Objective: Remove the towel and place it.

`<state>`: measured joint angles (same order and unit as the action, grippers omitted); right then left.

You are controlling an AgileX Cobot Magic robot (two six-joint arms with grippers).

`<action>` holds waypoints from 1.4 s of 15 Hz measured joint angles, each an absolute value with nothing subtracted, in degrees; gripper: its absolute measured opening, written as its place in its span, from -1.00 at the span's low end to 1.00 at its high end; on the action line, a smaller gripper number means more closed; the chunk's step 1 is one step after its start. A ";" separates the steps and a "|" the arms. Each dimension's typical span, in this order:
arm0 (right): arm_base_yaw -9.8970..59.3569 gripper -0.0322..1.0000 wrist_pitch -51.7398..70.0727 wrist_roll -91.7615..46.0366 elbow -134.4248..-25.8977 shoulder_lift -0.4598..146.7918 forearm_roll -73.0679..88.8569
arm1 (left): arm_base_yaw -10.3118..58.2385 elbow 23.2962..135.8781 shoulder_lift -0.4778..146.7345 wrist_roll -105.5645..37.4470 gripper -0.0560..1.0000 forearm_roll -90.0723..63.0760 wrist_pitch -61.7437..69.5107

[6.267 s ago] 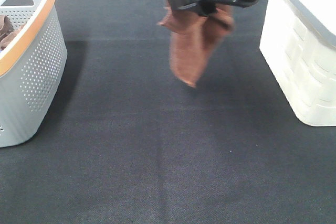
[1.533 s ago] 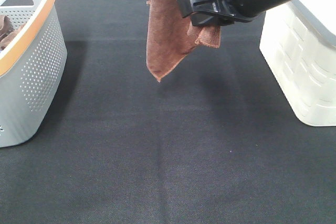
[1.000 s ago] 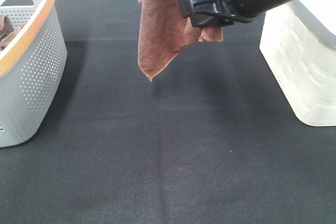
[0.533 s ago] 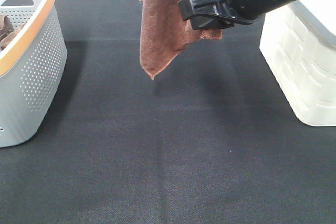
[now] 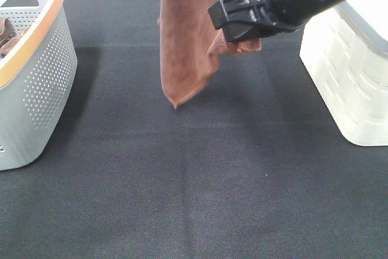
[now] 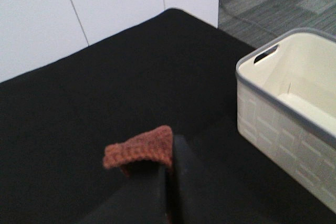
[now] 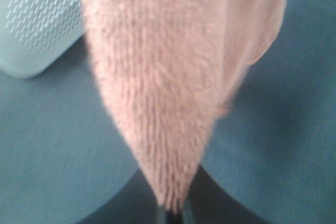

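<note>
Exterior high, towel: the towel [image 5: 182, 34] hangs in folds over the far middle of the tabletop [image 5: 194, 186], between the grey basket [image 5: 42, 71] on the left and the white bin [image 5: 345, 83] on the right.
Exterior high, low corner: it points down at the tabletop. You can't tell from here whether it touches or hangs just above.
Exterior high, right tool: your right tool [image 5: 235, 23] reaches in from the right, against the towel's right edge. Its fingertips show in front of the cloth.
Left wrist, left tool: your left tool [image 6: 168, 190] has its jaws together, clamped on a small flap of towel [image 6: 140, 150]. The white bin stands apart from it.
Right wrist, right tool: the view is blurry, but your right tool [image 7: 170, 214] looks pinched tight on the towel's narrow end. Cloth fills most of the view, with the grey basket behind.
</note>
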<state>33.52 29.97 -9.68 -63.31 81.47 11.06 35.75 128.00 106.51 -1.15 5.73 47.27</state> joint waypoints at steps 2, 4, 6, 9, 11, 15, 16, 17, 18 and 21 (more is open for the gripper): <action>33.52 -0.94 39.94 -11.34 -67.90 81.47 10.03 | 35.75 128.00 106.51 0.00 -0.89 7.05 55.58; 33.52 -0.94 47.15 -13.81 -70.93 81.47 9.91 | 35.75 128.00 106.51 0.00 -0.89 7.10 62.57; 33.52 -0.94 55.52 -15.41 -73.05 81.65 7.79 | 35.75 128.00 106.57 0.00 -0.89 7.22 69.10; 33.52 -0.94 59.13 -9.22 -74.60 83.14 0.46 | 35.75 125.08 106.63 0.92 -0.89 7.28 69.44; 33.52 -0.94 59.07 -2.69 -75.75 84.11 -7.45 | 35.24 120.26 106.68 1.20 -0.89 7.33 69.56; 33.52 -0.94 50.71 6.42 -80.04 88.46 -25.38 | 29.51 115.05 109.49 2.29 -0.89 7.62 66.58; 33.52 -0.94 48.07 9.05 -81.13 89.84 -30.77 | 28.30 115.05 109.95 2.58 -0.89 7.62 62.68; 33.52 -0.94 45.55 11.40 -82.10 91.21 -35.64 | 27.33 115.05 110.35 2.69 -0.89 7.56 58.16; 33.52 -0.94 43.43 13.46 -83.02 92.65 -40.22 | 26.36 115.05 110.70 2.75 -0.89 7.56 53.51; 30.77 -0.94 35.24 18.62 -85.71 97.23 -49.90 | 24.41 115.05 112.93 2.86 -0.89 8.42 39.48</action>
